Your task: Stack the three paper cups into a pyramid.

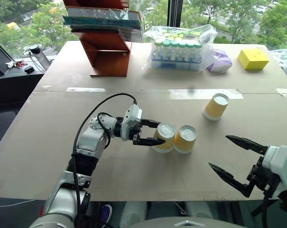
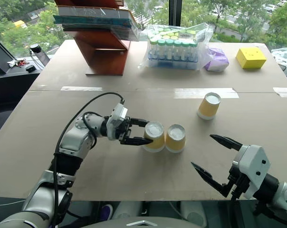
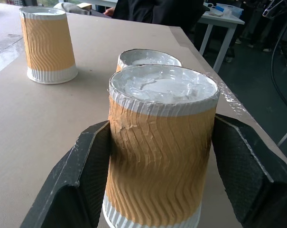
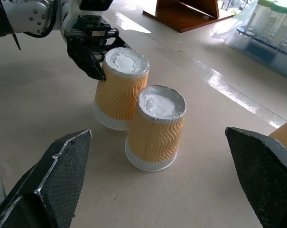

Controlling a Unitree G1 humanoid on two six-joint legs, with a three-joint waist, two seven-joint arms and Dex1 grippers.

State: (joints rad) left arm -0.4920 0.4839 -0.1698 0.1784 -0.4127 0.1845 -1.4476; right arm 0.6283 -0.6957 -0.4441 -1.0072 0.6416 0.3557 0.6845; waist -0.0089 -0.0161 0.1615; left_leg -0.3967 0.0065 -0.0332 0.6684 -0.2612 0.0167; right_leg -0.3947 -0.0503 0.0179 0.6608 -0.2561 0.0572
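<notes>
With my L gripper (image 1: 152, 133) clamped on one cup (image 1: 164, 137) beside a 2nd (image 1: 185, 138) mid-tabletop (image 1: 134, 175), base row's forming; R gripper (image 1: 236, 164) gapes empty, next fetch 3rd cup (image 1: 215, 106), set on top

We read this as a lab or research office, upper floor. Evidence: big brown desk (image 1: 48, 142) made of two boards w/ taped seam; a clear bag of capped sample tubes (image 1: 179, 47) at the far edge, beside it a small purple pack (image 1: 220, 61) and a yellow box (image 1: 253, 58). A red-brown wooden stand (image 1: 107, 50) carries flat wrapped items. Behind the desk, floor-to-ceiling windows (image 1: 34, 23) w/ treetops and parked cars below. At far left, a dark side table (image 1: 20, 71) w/ a bottle and odd bits. In the left wrist view we see another table (image 3: 224, 21) w/ a plastic tub, and a seated person in dark clothes (image 3: 157, 12) nearby.
</notes>
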